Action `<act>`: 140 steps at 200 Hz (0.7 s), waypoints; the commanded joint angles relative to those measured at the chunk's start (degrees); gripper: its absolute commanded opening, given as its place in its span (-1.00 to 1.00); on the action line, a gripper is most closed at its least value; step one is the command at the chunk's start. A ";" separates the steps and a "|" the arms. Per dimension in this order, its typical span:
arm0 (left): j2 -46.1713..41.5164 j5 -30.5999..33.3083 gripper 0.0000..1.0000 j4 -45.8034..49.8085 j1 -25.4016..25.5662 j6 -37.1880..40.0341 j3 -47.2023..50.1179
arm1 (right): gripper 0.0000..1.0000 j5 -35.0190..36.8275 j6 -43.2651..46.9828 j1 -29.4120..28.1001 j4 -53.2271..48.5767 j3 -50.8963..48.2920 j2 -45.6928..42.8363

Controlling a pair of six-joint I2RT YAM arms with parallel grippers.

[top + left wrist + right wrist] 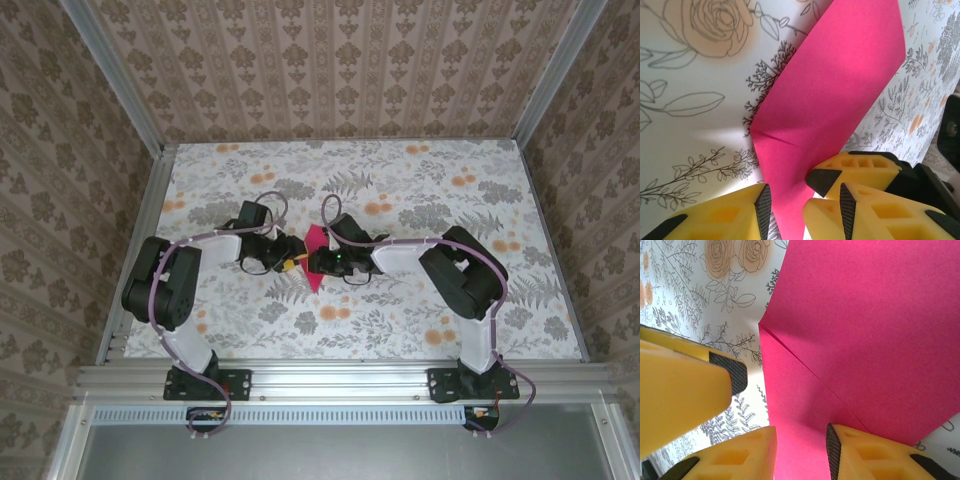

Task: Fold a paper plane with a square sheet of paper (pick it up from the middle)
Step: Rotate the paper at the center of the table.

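Observation:
The magenta-pink square sheet of paper (314, 238) lies folded on the flowered table (420, 185) at its middle, with a diagonal fold edge across it (830, 90) (865, 325). Both grippers meet over it. My left gripper (291, 263) (805, 202) is open and its yellow fingers straddle the paper's narrow lower end. My right gripper (317, 263) (801, 447) is open too, with pink paper lying in the gap between its pads. One right finger (860, 167) rests on the paper's edge beside the left gripper. A left finger (685, 385) sits just left of the paper.
Patterned walls and aluminium rails (150, 200) enclose the table on three sides. Both arms bend inward from their bases (200, 380) (470, 380) at the near edge. Open tabletop spreads behind and on both sides of the paper.

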State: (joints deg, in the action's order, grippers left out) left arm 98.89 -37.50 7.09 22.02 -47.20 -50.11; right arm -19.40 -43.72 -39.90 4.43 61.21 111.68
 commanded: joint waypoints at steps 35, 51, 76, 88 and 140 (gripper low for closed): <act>1.61 3.54 -0.06 5.09 0.56 0.11 -2.69 | -0.30 -0.92 -0.35 0.52 -2.54 -2.48 -1.07; 1.91 3.76 -0.04 5.99 0.74 0.45 -3.26 | -0.30 -1.21 -0.46 0.63 -2.15 -2.83 -1.15; 3.09 3.16 -0.04 6.18 1.16 0.53 -4.21 | -0.31 -1.52 -0.48 0.70 -1.59 -3.16 -1.16; 3.74 2.91 -0.09 6.16 1.48 0.53 -4.73 | -0.31 -1.84 -0.40 0.74 -1.37 -3.24 -1.05; 5.28 3.20 -0.14 7.50 2.33 0.88 -6.53 | -0.35 -2.05 -0.23 0.72 -1.37 -3.72 -1.17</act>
State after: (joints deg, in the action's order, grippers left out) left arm 103.28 -34.48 12.08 24.03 -47.13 -54.92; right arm -21.08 -43.70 -39.24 5.85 59.31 110.93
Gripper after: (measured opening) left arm 0.430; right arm 0.325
